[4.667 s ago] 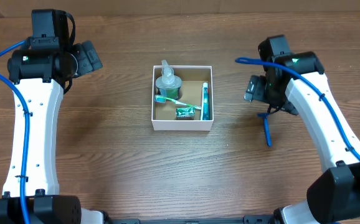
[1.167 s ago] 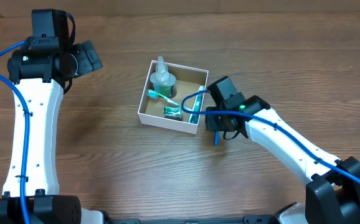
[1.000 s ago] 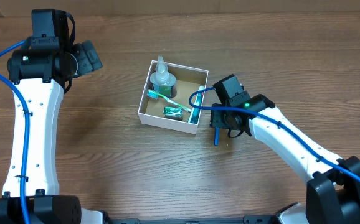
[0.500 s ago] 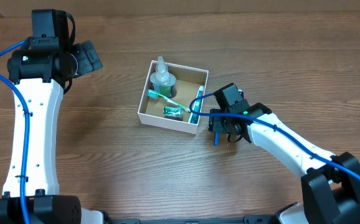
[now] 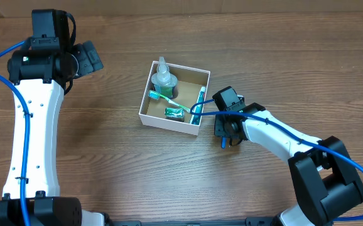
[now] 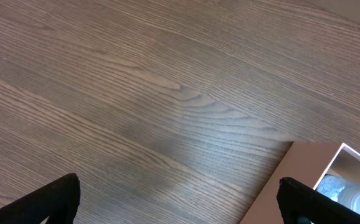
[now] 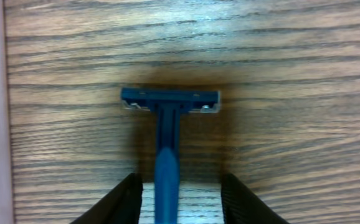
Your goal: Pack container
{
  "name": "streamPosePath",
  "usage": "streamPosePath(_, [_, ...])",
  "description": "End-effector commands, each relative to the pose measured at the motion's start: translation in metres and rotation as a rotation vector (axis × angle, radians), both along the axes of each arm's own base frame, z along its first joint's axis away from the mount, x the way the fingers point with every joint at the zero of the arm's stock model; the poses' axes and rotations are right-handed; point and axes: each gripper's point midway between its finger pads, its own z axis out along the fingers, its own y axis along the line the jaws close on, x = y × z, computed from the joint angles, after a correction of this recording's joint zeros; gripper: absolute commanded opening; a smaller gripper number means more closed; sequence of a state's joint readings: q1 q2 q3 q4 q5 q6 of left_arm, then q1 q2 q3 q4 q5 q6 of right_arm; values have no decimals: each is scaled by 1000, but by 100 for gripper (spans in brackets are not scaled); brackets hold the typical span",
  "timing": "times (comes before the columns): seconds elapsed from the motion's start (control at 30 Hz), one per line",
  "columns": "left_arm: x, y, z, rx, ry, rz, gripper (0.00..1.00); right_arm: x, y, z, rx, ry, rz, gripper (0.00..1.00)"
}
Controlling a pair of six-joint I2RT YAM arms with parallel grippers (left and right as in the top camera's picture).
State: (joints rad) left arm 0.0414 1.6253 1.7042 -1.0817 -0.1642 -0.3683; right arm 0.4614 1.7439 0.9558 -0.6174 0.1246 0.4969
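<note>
One blue razor [image 7: 167, 124] lies flat near the table's [image 6: 167, 93] middle, its handle between the right gripper's [image 7: 180, 198] spread fingers with a gap on each side. One container [image 5: 169, 122] sits mid-table, just left of those fingers. It is square, with no long axis, and its sides are askew to the table edges. Inside are one bottle [image 5: 164, 78], one toothbrush [image 5: 159, 96], one packet [image 5: 174, 112] and one tube [image 5: 198, 103]. The left gripper [image 6: 180, 200] is toward the far-left corner, fingers apart.

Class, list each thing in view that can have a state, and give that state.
container: open, partly packed.
razor: flat on the table, outside the container, ungripped.
right gripper: open, fingers either side of the razor handle.
left gripper: open, empty.
</note>
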Motion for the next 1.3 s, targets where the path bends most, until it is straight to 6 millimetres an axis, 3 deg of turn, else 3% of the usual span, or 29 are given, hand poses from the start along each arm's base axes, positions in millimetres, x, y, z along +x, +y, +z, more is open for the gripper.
streamPosePath(0.0, [1,2,6,-10,-21,22,100,3,-8,-1,-15,-7,-20,34])
streamPosePath(0.13, [1,2,6,-10,-20,22,100,1,-9,-1,-20,2,-21,21])
streamPosePath(0.3, [1,2,6,-10,-21,22,100,0,-11,-1,-24,11,-25,11])
streamPosePath(0.47, [1,2,6,-10,-20,22,100,5,-13,8,-15,-8,-38,8])
streamPosePath(0.6, [1,2,6,-10,-20,22,100,14,-23,30,-44,-51,-63,4])
streamPosePath(0.73, [1,2,6,-10,-20,22,100,20,-33,66,-94,-107,-76,4])
streamPosePath(1.03, [1,2,6,-10,-20,22,100,25,-27,134,-35,-202,-69,4])
streamPosePath(1.27, [1,2,6,-10,-20,22,100,27,-5,163,84,-259,-12,4])
